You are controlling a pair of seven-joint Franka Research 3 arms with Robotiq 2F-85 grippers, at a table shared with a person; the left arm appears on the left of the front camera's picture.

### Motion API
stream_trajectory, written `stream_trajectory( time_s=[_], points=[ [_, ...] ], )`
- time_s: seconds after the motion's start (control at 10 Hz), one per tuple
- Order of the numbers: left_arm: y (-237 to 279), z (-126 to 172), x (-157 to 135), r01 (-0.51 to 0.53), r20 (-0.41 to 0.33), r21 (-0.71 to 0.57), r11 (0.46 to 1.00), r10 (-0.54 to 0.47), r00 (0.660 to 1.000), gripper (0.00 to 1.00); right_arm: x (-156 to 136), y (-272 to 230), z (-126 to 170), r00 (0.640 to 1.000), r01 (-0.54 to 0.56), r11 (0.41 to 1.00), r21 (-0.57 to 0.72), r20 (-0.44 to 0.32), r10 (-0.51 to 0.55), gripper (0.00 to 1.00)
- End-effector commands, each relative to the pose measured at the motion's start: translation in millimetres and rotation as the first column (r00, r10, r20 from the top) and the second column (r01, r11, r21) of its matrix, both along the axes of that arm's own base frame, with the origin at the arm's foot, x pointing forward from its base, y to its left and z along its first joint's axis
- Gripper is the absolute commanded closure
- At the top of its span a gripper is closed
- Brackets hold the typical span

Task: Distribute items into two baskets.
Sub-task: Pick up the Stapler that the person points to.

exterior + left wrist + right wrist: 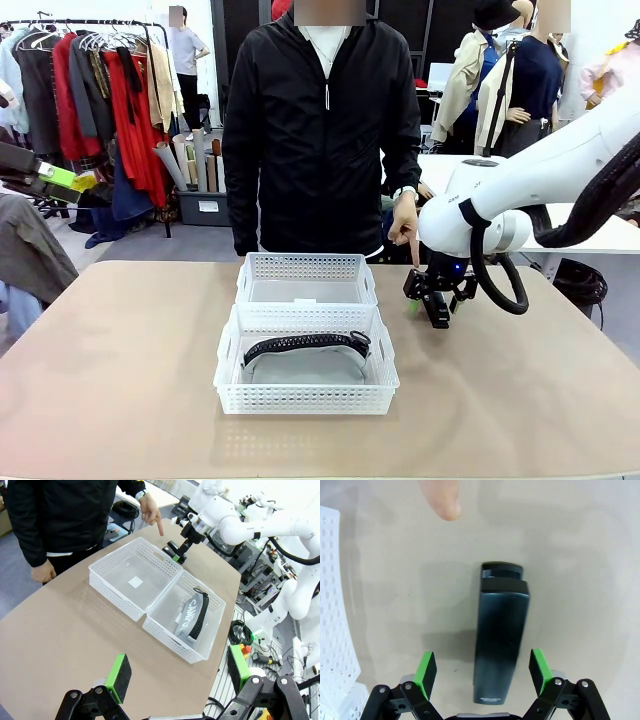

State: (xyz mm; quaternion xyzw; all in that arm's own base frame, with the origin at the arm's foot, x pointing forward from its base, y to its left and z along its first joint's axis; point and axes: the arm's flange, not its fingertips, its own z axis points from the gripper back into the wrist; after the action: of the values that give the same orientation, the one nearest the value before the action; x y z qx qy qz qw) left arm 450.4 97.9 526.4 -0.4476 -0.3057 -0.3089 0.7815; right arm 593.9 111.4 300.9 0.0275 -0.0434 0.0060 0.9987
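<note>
Tan worktop [120, 380], clothing racks behind. The stapler [501, 635] lies flat, right of the far basket [300, 268]. Its long axis runs straight out between the spread pads of the right gripper [482, 670]. The left gripper [179, 672] also stands apart.

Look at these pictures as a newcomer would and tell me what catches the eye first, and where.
The right tool hangs low over the table to the right of the far basket, its jaws open on either side of a black stapler lying there. Just beyond it, the person's hand points a finger down at the table. A grey bag with a black strap lies in the near basket.
</note>
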Motion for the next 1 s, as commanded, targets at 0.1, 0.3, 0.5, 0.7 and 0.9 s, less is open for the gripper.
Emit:
stream_trajectory(
  time_s=[0.1,0.3,0.5,0.7,0.9],
  points=[
    [0,1,-1,-0.003,0.003,0.001,1.000,0.003,1.000,0.00,-1,1,1,0.999,0.043,0.995,-0.087,0.022,-0.041,0.18],
    [0,1,-1,-0.003,0.003,0.001,1.000,0.003,1.000,0.00,-2,1,2,0.999,0.036,0.996,-0.085,0.044,-0.032,0.46],
    [0,1,-1,-0.003,0.003,0.001,1.000,0.003,1.000,0.00,0,2,1,0.998,0.023,0.996,-0.084,0.053,-0.018,0.80],
    [0,1,-1,-0.003,0.003,0.001,1.000,0.003,1.000,0.00,4,3,3,0.997,0.001,0.995,-0.100,0.070,0.007,1.00],
    [0,1,-1,-0.003,0.003,0.001,1.000,0.003,1.000,0.00,3,0,5,0.999,-0.001,0.998,-0.058,0.036,0.003,1.00]
  ],
)
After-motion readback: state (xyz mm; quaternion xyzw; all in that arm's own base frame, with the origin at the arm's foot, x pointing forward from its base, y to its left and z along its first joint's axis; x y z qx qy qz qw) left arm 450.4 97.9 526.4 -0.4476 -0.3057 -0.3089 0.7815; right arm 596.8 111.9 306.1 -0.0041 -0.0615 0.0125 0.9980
